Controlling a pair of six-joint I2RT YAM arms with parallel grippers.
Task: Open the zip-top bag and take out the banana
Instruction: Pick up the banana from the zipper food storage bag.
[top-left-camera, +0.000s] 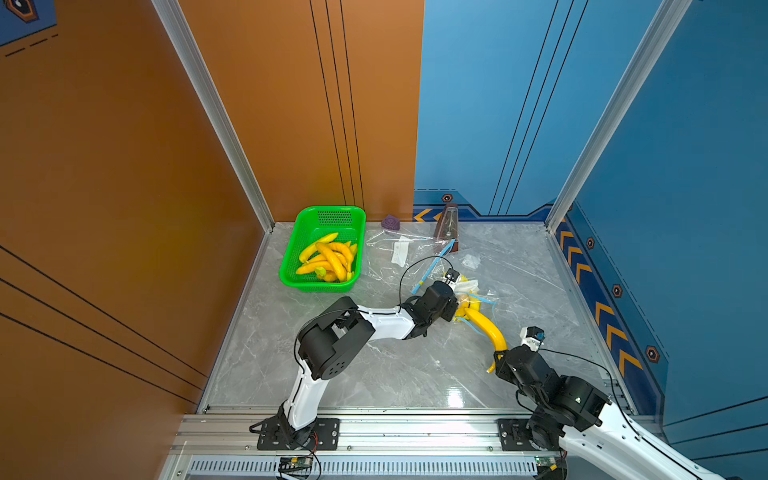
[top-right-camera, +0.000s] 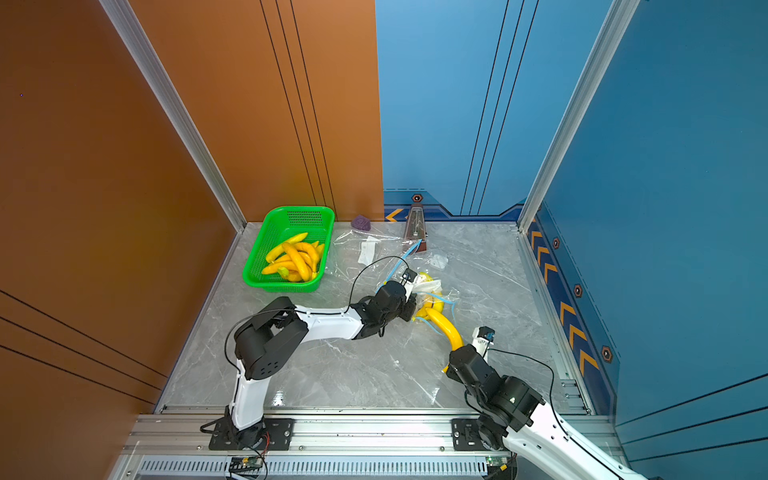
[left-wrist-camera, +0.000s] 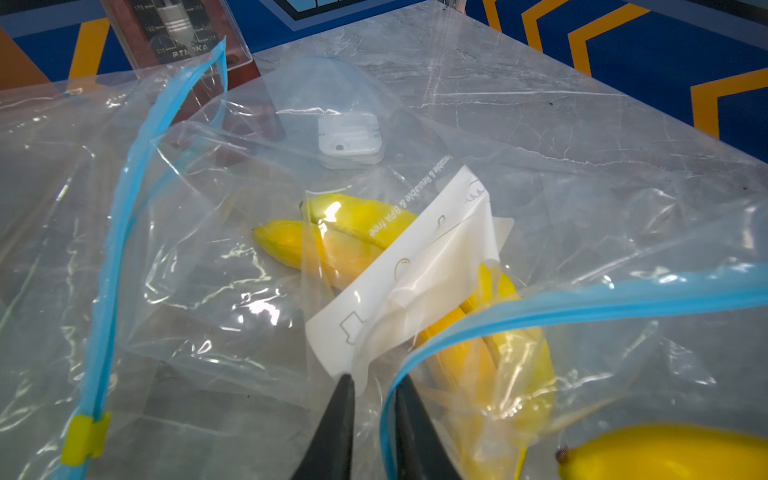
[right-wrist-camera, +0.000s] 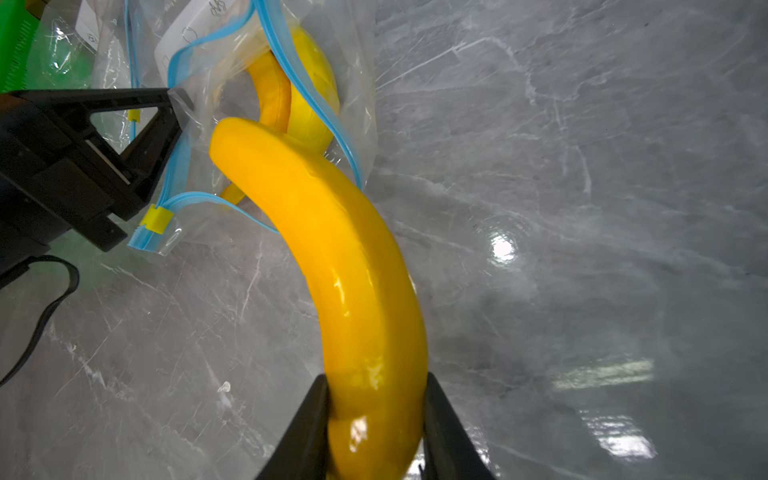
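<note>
The right claw (right-wrist-camera: 376, 382) is clamped on a loose yellow banana (right-wrist-camera: 332, 232), one black finger pressed to each side of its lower end. In both top views this banana (top-left-camera: 486, 328) sits toward 4 o'clock on the grey marble table (top-left-camera: 374, 374). It curves from the claw up toward 11 o'clock. Its free tip lies at the mouth of the zip-top bag (right-wrist-camera: 357, 83), and nearly all of its length is outside.

The left claw (left-wrist-camera: 374, 380) is at the bag's edge, near the middle of the table. Its two fingers stand a narrow gap apart with clear film between them. Whether they actually pinch the film cannot be told. The blue zip strip (left-wrist-camera: 582, 303) curls away from the claw, so the bag's mouth gapes. A yellow slider (right-wrist-camera: 156, 219) sits at one end of the strip. Two more bananas (left-wrist-camera: 357, 224) lie inside the bag, partly under a white label.

A green basket (top-left-camera: 316, 287) holding a pile of bananas (top-left-camera: 330, 259) stands at 10 o'clock. Between the basket and the held bag, a second clear bag (top-left-camera: 386, 253) lies flat. At 12 o'clock, against the back wall, are a brown metronome (top-left-camera: 448, 224) and a small purple object (top-left-camera: 390, 223).
</note>
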